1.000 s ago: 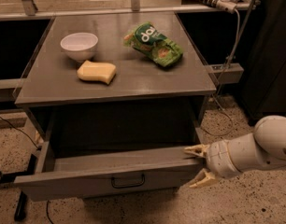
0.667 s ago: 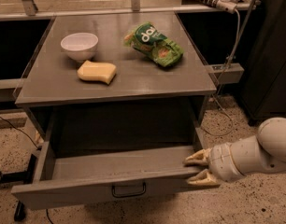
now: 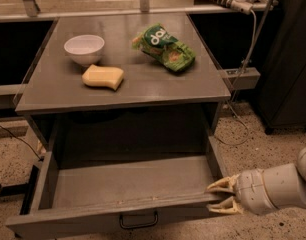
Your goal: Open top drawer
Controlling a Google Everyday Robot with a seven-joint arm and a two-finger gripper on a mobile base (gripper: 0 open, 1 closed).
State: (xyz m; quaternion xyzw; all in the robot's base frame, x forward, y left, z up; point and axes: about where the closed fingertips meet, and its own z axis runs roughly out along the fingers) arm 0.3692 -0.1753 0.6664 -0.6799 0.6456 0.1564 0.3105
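Note:
The top drawer (image 3: pixel 128 184) of the grey cabinet is pulled far out, showing its deep, empty grey tray. Its small black bar handle (image 3: pixel 138 220) sits at the centre of the front panel, near the bottom edge of the camera view. My gripper (image 3: pixel 218 197) comes in from the right. Its two pale fingers (image 3: pixel 220 186) sit one on each side of the right end of the drawer's front panel, closed on that edge. No other drawers show.
On the cabinet top (image 3: pixel 203 84) lie a white bowl (image 3: pixel 84 49), a yellow sponge (image 3: pixel 103 77) and a green chip bag (image 3: pixel 164 47). A dark cabinet (image 3: pixel 288 59) stands at the right, with a power strip (image 3: pixel 228 0) and cable behind. The floor is speckled.
The drawer has slid further out toward the camera. My gripper has moved with it, still at the front panel's right end.

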